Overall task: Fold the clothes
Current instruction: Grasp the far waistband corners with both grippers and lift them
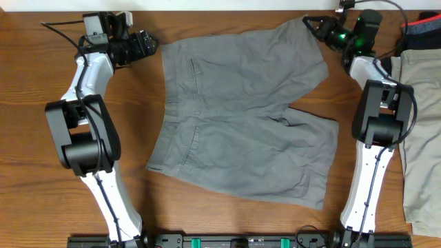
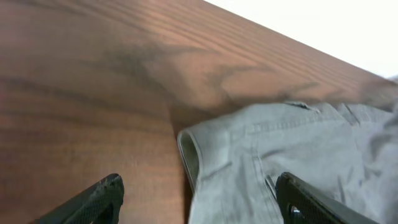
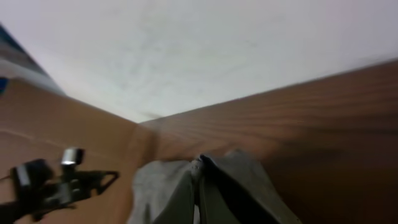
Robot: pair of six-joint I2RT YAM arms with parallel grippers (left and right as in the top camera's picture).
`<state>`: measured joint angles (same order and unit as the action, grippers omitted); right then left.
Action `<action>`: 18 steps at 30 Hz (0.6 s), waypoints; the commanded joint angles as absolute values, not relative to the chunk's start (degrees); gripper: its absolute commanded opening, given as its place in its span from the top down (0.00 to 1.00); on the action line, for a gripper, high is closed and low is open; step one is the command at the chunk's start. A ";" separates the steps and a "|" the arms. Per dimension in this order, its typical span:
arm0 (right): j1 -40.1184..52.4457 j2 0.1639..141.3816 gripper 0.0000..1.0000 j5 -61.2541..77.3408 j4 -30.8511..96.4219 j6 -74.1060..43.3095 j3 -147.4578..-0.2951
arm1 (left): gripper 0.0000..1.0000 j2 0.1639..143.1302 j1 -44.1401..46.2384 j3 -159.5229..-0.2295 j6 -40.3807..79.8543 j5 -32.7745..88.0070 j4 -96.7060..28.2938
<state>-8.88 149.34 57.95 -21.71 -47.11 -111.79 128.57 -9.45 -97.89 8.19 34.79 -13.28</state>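
Mid-grey shorts [image 1: 241, 110] lie spread flat on the wooden table [image 1: 41, 138], waistband to the left and legs to the right. My left gripper [image 1: 150, 43] hovers open at the waistband's far corner. In the left wrist view, that corner [image 2: 249, 155] sits between the spread fingers of the left gripper [image 2: 199, 205], and the fingers do not touch it. My right gripper [image 1: 313, 24] is shut on the far leg's hem corner. The right wrist view shows grey cloth [image 3: 155, 190] bunched at the closed right gripper [image 3: 199, 180].
Pale khaki trousers [image 1: 422, 103] lie at the table's right edge, beside the right arm. A dark garment [image 1: 422, 31] sits behind them at the far right corner. The table's far edge runs just beyond both grippers.
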 commanded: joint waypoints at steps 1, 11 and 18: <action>-8.71 142.52 0.99 61.12 -18.83 -46.59 -112.46 | 0.20 133.78 -9.02 -98.83 11.73 35.64 -10.48; -6.87 139.72 0.99 59.77 -2.09 -39.70 -112.46 | 0.30 141.16 -7.73 -98.83 18.83 39.46 0.99; -4.78 139.72 0.98 56.05 5.91 -34.13 -112.46 | 0.36 141.88 -4.95 -98.83 19.57 36.38 2.26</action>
<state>-5.89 140.64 57.52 4.95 -38.24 -112.01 139.31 -6.46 -98.52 18.31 38.39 3.05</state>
